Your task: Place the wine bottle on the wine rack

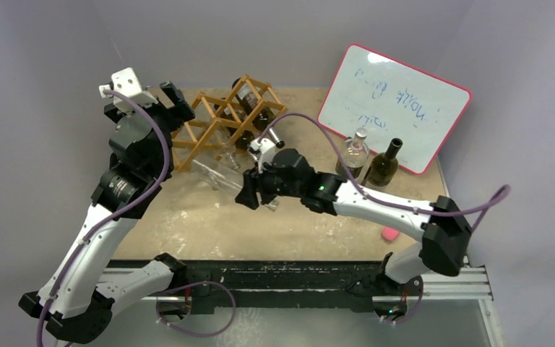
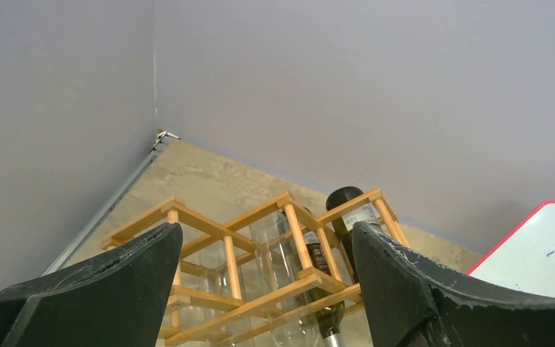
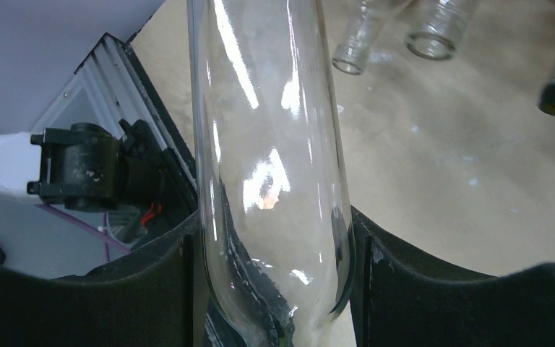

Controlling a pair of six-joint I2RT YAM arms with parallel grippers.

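Note:
My right gripper (image 1: pixel 255 189) (image 3: pixel 274 224) is shut on a clear glass wine bottle (image 1: pixel 217 173) (image 3: pixel 267 130), its black fingers (image 3: pixel 419 289) pressed on both sides of the rounded end of the body. The bottle lies roughly level, low over the table, pointing left just in front of the wine rack (image 1: pixel 224 119) (image 2: pixel 311 278). That wooden lattice holds dark bottles (image 1: pixel 249 97) (image 2: pixel 347 210) and clear ones (image 2: pixel 274 238). My left gripper (image 1: pixel 177 101) (image 2: pixel 266 231) hangs open and empty at the rack's left end, looking along it.
A red-framed whiteboard (image 1: pixel 394 105) leans at the back right. A clear bottle (image 1: pixel 354 155) and a dark green bottle (image 1: pixel 384 163) stand in front of it. A small pink thing (image 1: pixel 390 233) lies near the front right edge. Bottle necks (image 3: pixel 433 29) stick out of the rack.

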